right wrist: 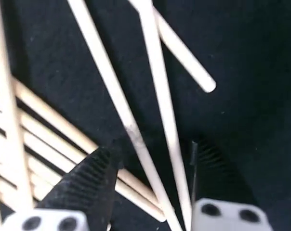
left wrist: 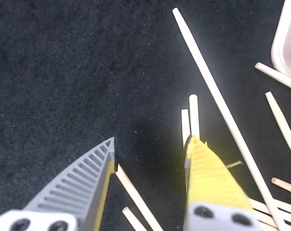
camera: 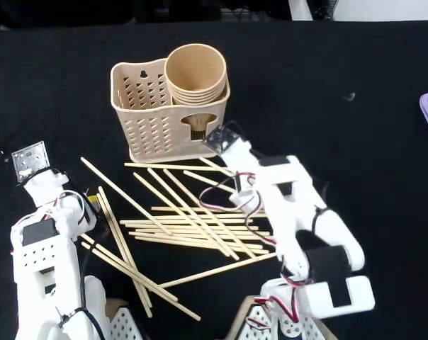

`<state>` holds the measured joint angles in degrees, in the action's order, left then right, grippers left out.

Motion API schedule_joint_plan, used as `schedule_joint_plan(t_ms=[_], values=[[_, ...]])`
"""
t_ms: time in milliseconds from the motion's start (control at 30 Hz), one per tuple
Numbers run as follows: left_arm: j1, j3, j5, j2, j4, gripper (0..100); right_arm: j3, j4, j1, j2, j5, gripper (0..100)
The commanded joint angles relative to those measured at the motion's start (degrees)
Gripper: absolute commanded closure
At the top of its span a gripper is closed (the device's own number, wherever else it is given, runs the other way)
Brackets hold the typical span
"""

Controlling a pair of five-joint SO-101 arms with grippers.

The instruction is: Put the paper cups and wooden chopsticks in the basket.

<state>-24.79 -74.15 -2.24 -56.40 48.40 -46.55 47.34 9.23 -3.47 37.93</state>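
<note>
Right jaws spread, pointing down astride chopsticks [right wrist: 159, 96]; left jaws spread over chopstick ends.

The right pincer [right wrist: 153, 154] is seen with its two black ribbed fingers [right wrist: 87, 185] spread apart above a black tabletop [right wrist: 251, 53]. Two long wooden chopsticks [right wrist: 117, 103] are laid through the gap between the fingers, close together there and spreading apart farther from the pincer. A third chopstick [right wrist: 191, 70] is met by one of them near the frame's edge, its rounded end lying free on the tabletop. Beside one finger, further chopsticks [right wrist: 37, 120] are laid side by side on a slant.
</note>
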Motion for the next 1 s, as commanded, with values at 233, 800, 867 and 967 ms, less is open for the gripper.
schedule_joint_plan(t_ms=[233, 800, 867, 967], values=[[-0.04, 0.57, -0.35, -0.97, -0.53, 76, 1.01, 1.67, -2.02, -6.55, 0.62, 98.8], [0.04, 0.57, -0.53, -0.97, -0.88, 76, 0.57, 20.92, 0.18, -28.88, 0.7, 98.8], [0.04, 0.57, -0.53, -0.97, -0.97, 76, 0.57, 23.65, 1.41, -33.89, 0.7, 98.8], [0.04, 0.57, -0.53, -0.97, -0.79, 76, 1.54, 29.01, 2.81, -41.89, 0.53, 98.8]])
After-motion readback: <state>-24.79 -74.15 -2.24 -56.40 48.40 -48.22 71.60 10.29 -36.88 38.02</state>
